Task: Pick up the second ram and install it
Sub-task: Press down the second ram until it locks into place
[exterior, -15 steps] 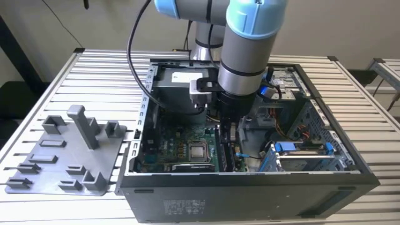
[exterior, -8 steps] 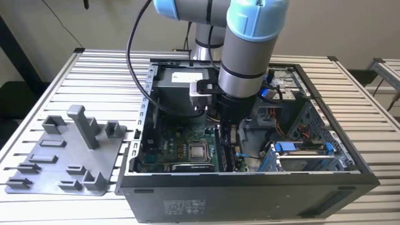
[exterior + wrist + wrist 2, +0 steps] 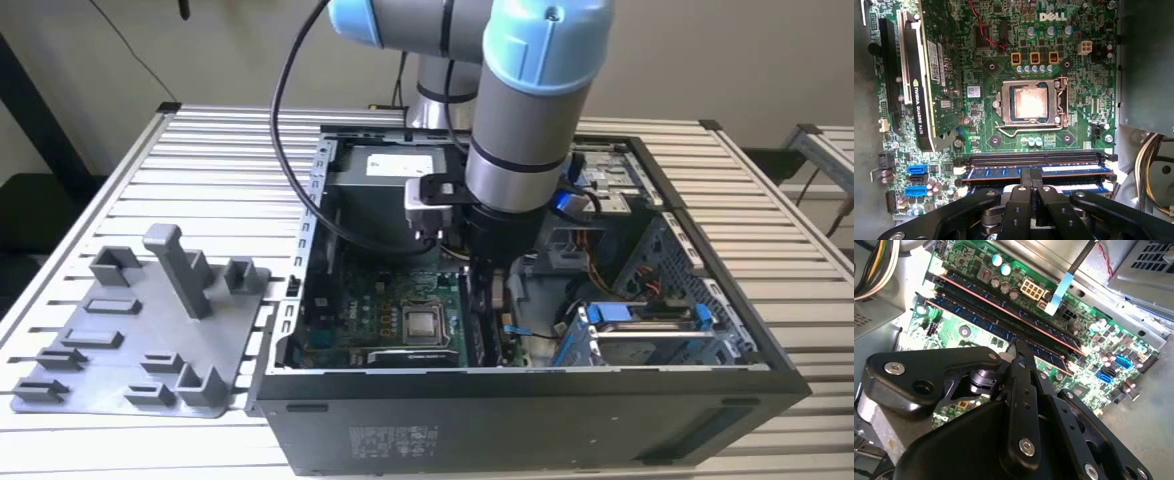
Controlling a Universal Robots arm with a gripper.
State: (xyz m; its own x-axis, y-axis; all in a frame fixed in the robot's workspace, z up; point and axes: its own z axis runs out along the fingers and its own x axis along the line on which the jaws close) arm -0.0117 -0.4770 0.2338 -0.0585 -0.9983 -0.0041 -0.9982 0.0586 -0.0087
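Observation:
The second ram (image 3: 994, 172) (image 3: 969, 322) is a long, dark blue stick lying along a memory slot on the green motherboard. In both wrist views my gripper (image 3: 1031, 172) (image 3: 1018, 345) is shut, with its two black fingers pressed together and their tips resting on the stick's top edge near its middle. Another stick (image 3: 1081, 189) (image 3: 1004, 300) sits two slots over. An empty black slot (image 3: 1029, 159) lies on the side toward the processor socket. In the exterior view the arm reaches straight down into the open computer case, and the gripper (image 3: 483, 285) is low over the board.
A graphics card (image 3: 924, 85) stands upright across the board from the memory slots. The bare processor lies between them. Cable bundles (image 3: 1151, 170) and the drive cage (image 3: 641, 330) crowd the case. A grey fixture tray (image 3: 147, 330) lies at the exterior view's left.

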